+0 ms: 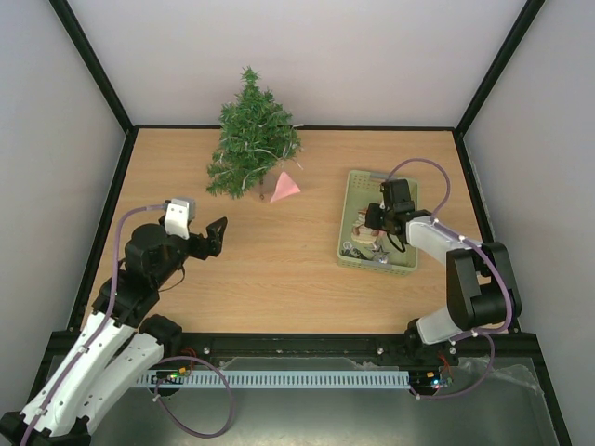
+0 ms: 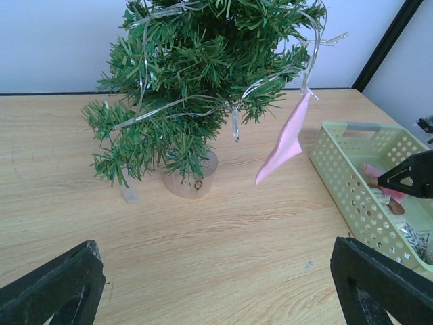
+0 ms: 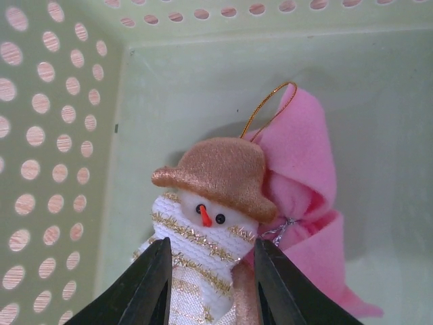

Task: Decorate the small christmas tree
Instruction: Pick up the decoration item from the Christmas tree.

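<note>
The small christmas tree (image 1: pixel 251 139) stands at the back of the table, wound with a string of clear lights; in the left wrist view the tree (image 2: pixel 196 74) rises from a wooden stump. A pink felt ornament (image 1: pixel 285 187) hangs from its right side, the same ornament (image 2: pixel 287 139) dangling on a thread. My left gripper (image 1: pixel 212 237) hovers open over bare wood in front of the tree, nothing between its fingers (image 2: pixel 54 288). My right gripper (image 3: pixel 211 284) is down in the pale green basket (image 1: pixel 383 177), jaws apart either side of a snowman ornament (image 3: pixel 203 230) with a gold hat.
A second pink felt piece (image 3: pixel 304 176) lies under the snowman, right of it, with a gold loop above. The basket's perforated wall (image 3: pixel 54 135) is close on the left. Silvery bits (image 2: pixel 413 237) lie in the basket's near end. Black frame posts edge the table.
</note>
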Available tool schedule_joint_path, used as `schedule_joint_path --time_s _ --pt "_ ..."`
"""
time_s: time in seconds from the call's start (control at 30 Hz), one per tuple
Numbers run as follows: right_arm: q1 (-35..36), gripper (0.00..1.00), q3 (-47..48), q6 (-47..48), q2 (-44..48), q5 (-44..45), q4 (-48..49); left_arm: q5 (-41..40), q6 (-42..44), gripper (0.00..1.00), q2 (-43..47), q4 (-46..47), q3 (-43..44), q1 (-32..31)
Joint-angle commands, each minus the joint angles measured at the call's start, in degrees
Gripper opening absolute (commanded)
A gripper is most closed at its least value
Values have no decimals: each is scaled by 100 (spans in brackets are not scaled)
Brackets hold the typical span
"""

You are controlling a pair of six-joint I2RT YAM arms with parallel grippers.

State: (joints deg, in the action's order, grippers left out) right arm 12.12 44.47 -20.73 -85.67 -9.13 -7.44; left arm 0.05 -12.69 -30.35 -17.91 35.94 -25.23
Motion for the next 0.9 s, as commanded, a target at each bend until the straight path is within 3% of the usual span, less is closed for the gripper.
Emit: schedule_joint_path --time_s 0.0,0.2,0.33,0.5,0.7,0.87 --pt "9 33 56 -211 -185 208 -114 74 99 93 -16 69 73 -25" --pt "5 34 -45 -184 -485 198 -7 54 46 92 -83 70 62 -25" --pt "5 13 -49 -133 -370 80 46 2 -56 91 -266 -6 120 -25" --pt "13 3 76 -30 151 334 -341 -304 -151 90 -391 -115 166 -25" --pt "33 2 66 2 935 199 -621 -556 -341 89 -520 -167 258 -12" --pt "336 2 294 13 1627 57 -859 -278 -645 85 -993 -150 584 240"
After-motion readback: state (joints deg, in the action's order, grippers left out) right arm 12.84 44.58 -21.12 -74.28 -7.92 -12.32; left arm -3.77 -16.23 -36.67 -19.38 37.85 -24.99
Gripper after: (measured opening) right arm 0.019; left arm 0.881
